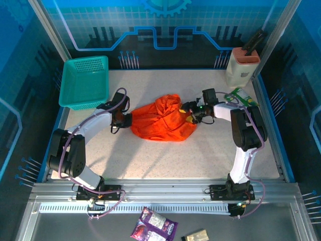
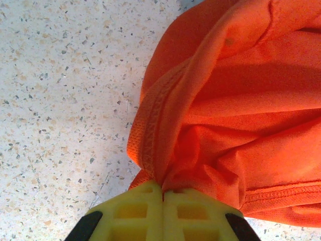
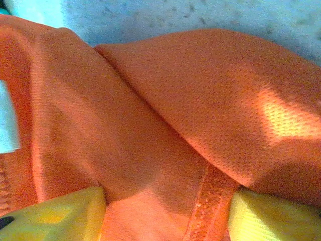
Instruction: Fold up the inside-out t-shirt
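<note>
We see the inside-out t-shirt [image 1: 163, 120] lying in a crumpled heap mid-counter [image 1: 165, 155], its long axis running side to side between the two arms. The left gripper [image 1: 128, 120] sits at the heap's left end and the right gripper [image 1: 190, 114] at its right end, so each arm is already at its own side of the cloth and neither is the nearer.

The left wrist view gives what the overhead cannot. There the yellow fingers [image 2: 143, 211] are clenched together on a gathered pinch of fabric beside a stitched hem, and the cloth fans away from them over the speckled surface.

In the right wrist view the yellow fingers [image 3: 60, 211] stand apart. Orange mesh and a seam band span the gap between them, so we judge this gripper released around the cloth rather than pinching it. Any spreading pull would run along that side-to-side axis, and we think it needs the right side closed first.
</note>
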